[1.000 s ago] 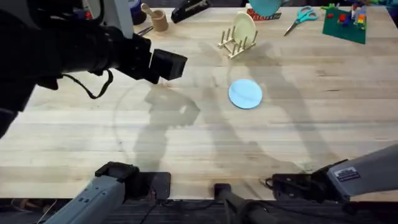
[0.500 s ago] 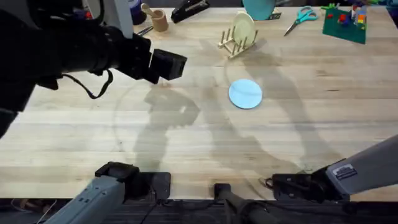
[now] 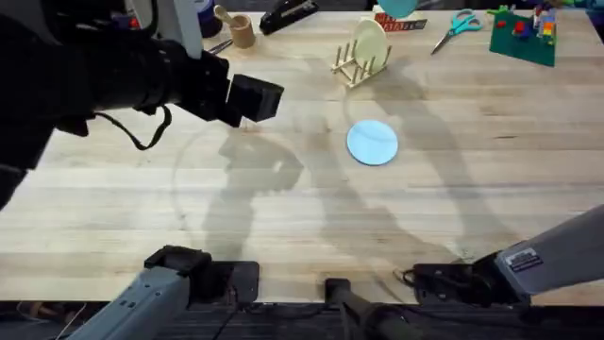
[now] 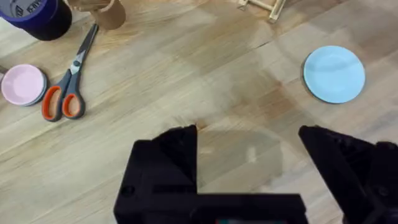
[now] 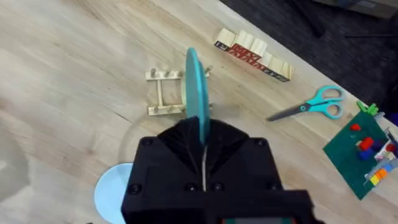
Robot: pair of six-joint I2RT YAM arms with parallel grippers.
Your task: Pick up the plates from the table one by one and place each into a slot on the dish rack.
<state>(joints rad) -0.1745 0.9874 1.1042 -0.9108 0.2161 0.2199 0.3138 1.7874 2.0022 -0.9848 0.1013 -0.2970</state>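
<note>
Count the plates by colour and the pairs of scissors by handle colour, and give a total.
Turquoise plate: 1
Sky-blue plate: 1
Cream-yellow plate: 1
Pink plate: 1
Teal-handled scissors: 1
Orange-handled scissors: 1
Total: 6

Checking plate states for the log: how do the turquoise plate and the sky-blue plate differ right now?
The turquoise plate is held on edge in the right gripper, above the dish rack; the sky-blue plate lies flat on the table, ungripped. The turquoise plate is darker, the sky-blue one paler. Both are small and round, and neither sits in a slot yet.
</note>
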